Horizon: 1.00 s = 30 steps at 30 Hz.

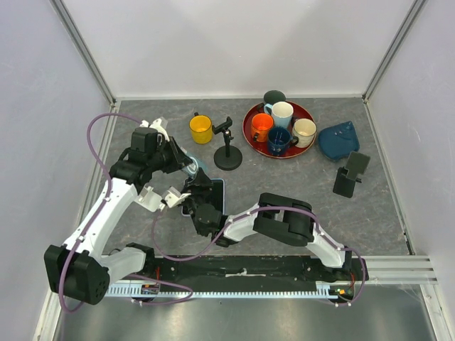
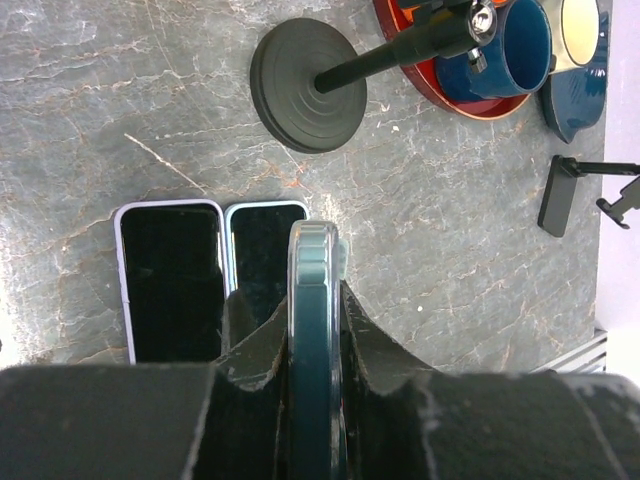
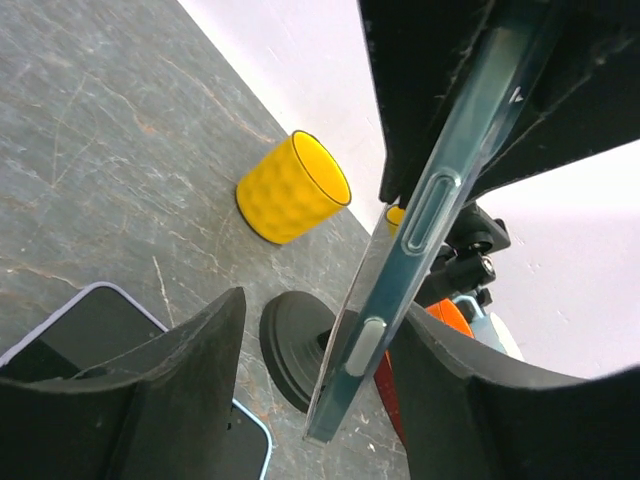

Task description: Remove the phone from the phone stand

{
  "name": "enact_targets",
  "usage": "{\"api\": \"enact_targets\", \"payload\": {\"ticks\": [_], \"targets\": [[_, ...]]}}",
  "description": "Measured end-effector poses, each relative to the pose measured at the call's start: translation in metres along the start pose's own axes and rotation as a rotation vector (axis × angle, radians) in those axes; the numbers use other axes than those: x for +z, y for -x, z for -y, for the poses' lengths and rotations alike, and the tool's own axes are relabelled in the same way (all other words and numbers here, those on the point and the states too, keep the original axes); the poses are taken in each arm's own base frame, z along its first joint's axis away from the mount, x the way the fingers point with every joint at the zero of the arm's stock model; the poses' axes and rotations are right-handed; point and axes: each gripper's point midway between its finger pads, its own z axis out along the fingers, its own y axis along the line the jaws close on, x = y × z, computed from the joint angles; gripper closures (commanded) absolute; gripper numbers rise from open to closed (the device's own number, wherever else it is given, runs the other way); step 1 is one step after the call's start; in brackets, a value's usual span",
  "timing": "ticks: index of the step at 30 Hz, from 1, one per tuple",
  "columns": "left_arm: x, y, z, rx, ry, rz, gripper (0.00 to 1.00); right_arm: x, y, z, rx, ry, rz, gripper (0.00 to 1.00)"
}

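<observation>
Left gripper [image 2: 300, 310] is clamped on the phone [image 2: 314, 260], jaws tight against both faces. I've got it edge-up, off the phone stand [image 2: 305, 85] and on the left side of its round base.

Right gripper [image 3: 320, 310] sits underneath with its jaws spread wide. The phone's lower end hangs between the fingers [image 3: 170, 380]. I can't tell from here whether either pad touches it.

Counting phones, I see three. One is in the left gripper. Two more lie flat and side by side on the table [image 1: 284, 206], screens up: a lilac-edged phone [image 2: 172, 280] and a pale-blue-edged phone [image 2: 262, 255], just below the held one.

There are two stands: the round-based one, and a second stand [image 1: 350, 175] well off to the right.

Mugs come to six. A yellow mug [image 1: 201, 128] stands alone just left of the round-based stand. Five sit on the one red tray [image 1: 247, 121]: dark green mug [image 1: 274, 98], white mug [image 1: 282, 114], orange mug [image 1: 261, 126], blue mug [image 1: 279, 140] and cream mug [image 1: 304, 131].

One blue pouch [image 1: 339, 140] lies just right of the tray.
</observation>
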Motion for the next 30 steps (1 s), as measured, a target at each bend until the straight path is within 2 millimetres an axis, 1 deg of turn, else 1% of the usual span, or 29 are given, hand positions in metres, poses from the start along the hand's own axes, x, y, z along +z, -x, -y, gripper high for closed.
{"api": "enact_targets", "payload": {"ticks": [2, 3, 5, 6, 8, 9, 10, 13, 15, 16, 18, 19, 21, 22, 25, 28, 30], "targets": [[0.002, -0.002, 0.0, -0.006, -0.004, -0.011, 0.98, 0.0, -0.002, 0.003, -0.029, -0.018, -0.013, 0.48], [0.003, -0.002, -0.001, -0.008, -0.001, -0.015, 0.98, 0.0, -0.002, 0.005, -0.038, -0.027, -0.018, 0.55], [0.004, -0.003, -0.002, -0.013, -0.003, -0.024, 0.98, 0.0, -0.004, 0.007, -0.064, -0.039, -0.03, 0.64], [0.005, -0.004, -0.003, -0.016, -0.003, -0.029, 0.98, 0.001, -0.005, 0.008, -0.072, -0.047, -0.036, 0.73], [0.008, -0.005, -0.006, -0.021, 0.003, -0.036, 0.98, 0.0, -0.006, 0.011, -0.076, -0.066, -0.05, 0.81], [0.009, -0.006, -0.006, -0.038, 0.003, -0.042, 0.98, 0.0, -0.008, 0.014, -0.059, -0.082, -0.057, 0.93], [0.01, -0.006, -0.006, -0.058, 0.0, -0.046, 0.98, 0.0, -0.009, 0.018, -0.036, -0.103, -0.066, 0.99], [0.012, -0.003, -0.001, -0.09, -0.024, -0.045, 0.97, -0.001, -0.01, 0.026, 0.009, -0.142, -0.08, 1.0], [0.012, -0.004, 0.001, -0.095, -0.034, -0.051, 0.91, -0.001, -0.011, 0.028, 0.009, -0.149, -0.086, 1.0], [0.012, -0.004, 0.001, -0.096, -0.035, -0.053, 0.81, -0.002, -0.012, 0.028, 0.009, -0.15, -0.089, 1.0], [0.012, -0.005, 0.002, -0.097, -0.038, -0.058, 0.69, -0.003, -0.013, 0.028, 0.005, -0.149, -0.089, 1.0], [0.012, -0.006, 0.002, -0.098, -0.038, -0.061, 0.54, -0.004, -0.013, 0.029, 0.003, -0.148, -0.089, 1.0], [0.012, -0.01, 0.002, -0.09, -0.044, -0.076, 0.4, -0.007, -0.016, 0.031, -0.024, -0.135, -0.087, 1.0], [0.012, -0.011, 0.004, -0.084, -0.054, -0.079, 0.3, -0.01, -0.018, 0.031, -0.045, -0.122, -0.089, 1.0], [0.008, -0.008, 0.008, -0.069, -0.067, -0.063, 0.17, -0.02, -0.032, 0.029, -0.11, -0.084, -0.102, 1.0], [-0.001, -0.001, 0.01, -0.052, -0.073, -0.016, 0.12, -0.032, -0.044, 0.029, -0.163, -0.049, -0.117, 1.0], [-0.013, 0.01, 0.013, -0.025, -0.076, 0.059, 0.12, -0.04, -0.05, 0.032, -0.188, -0.03, -0.125, 1.0]]}}
